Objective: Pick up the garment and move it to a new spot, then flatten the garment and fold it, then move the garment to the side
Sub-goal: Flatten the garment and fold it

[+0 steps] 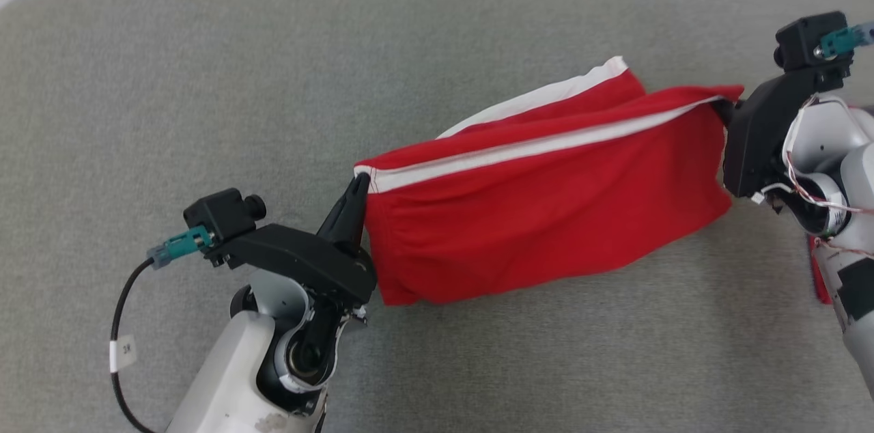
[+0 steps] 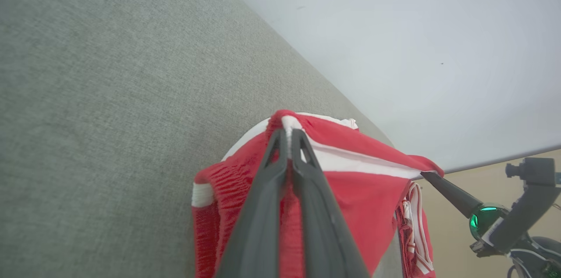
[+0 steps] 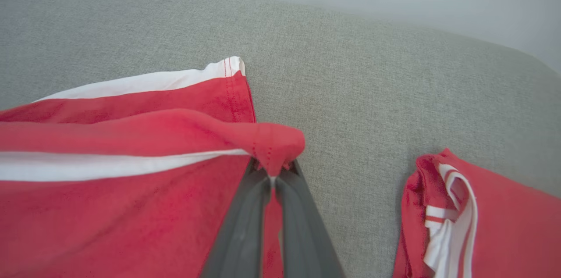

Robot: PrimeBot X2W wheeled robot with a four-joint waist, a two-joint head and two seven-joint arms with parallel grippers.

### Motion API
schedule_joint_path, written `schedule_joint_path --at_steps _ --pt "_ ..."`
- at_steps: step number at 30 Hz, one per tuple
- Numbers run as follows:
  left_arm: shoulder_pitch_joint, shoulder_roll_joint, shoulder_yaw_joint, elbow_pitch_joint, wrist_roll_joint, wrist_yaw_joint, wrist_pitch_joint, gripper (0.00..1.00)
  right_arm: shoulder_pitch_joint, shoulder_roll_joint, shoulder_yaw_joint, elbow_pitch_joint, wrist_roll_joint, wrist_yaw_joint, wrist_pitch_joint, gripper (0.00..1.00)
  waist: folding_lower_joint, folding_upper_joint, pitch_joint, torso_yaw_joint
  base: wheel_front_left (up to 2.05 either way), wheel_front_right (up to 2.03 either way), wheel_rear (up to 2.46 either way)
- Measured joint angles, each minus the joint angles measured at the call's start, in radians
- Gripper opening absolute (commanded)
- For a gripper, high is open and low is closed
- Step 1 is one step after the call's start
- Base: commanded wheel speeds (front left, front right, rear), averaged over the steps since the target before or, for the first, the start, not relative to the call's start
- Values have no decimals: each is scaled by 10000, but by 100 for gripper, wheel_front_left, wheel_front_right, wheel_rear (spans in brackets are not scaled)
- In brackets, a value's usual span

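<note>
Fabric this light, soft and limp sags wherever unsupported. Nearest, the left gripper [image 1: 358, 182] has its fingers pinched on one top corner of the red garment [image 1: 546, 214]. Farther off, the right gripper [image 1: 725, 110] has its fingers clamped on the opposite corner. The garment hangs stretched between them above the grey padded counter [image 1: 205, 78], its lower edge possibly brushing it. Seamed corners are the sound hold.

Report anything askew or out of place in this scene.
The red garment is stretched between the left pincer and right pincer with its layers misaligned: a white-hemmed back layer pokes past the top edge. A second red garment lies crumpled nearby.
</note>
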Motion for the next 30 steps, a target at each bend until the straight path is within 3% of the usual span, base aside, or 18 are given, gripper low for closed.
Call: schedule_joint_path --at_steps 9,10,11,12,19,22,27,30 --pt "-653 -161 -190 754 -157 -127 -535 0 -1104 146 428 1392 -295 0 -1528 0 0 1 819 596 0 0 0" --pt "-711 -171 -221 809 -178 -144 -594 30 -1217 157 479 1536 -293 0 -1676 5 0 0 877 667 0 0 0" --pt "-761 -174 -251 840 -207 -173 -642 92 -1304 167 550 1676 -291 0 -1802 48 -1 0 928 728 0 0 0" --pt "-800 -182 -278 876 -253 -182 -677 100 -1380 176 656 1787 -288 0 -1919 100 -1 0 973 778 0 0 0" --pt "-870 -130 -414 1106 77 -546 -1781 100 -1586 345 1221 2585 176 0 -2708 100 -4 0 863 806 0 0 0" --pt "-695 174 -420 1168 652 -700 -2506 100 -1562 347 1325 2750 552 0 -2888 100 -3 0 640 729 0 0 0" --pt "76 773 -328 1011 2265 -790 -3062 100 -1186 238 1457 2982 1166 0 -2943 100 -5 -1 153 633 0 0 0" --pt "701 915 295 284 3827 -790 -3097 100 -903 81 1423 3244 1379 0 -2917 100 -5 -1 -135 609 0 0 0"
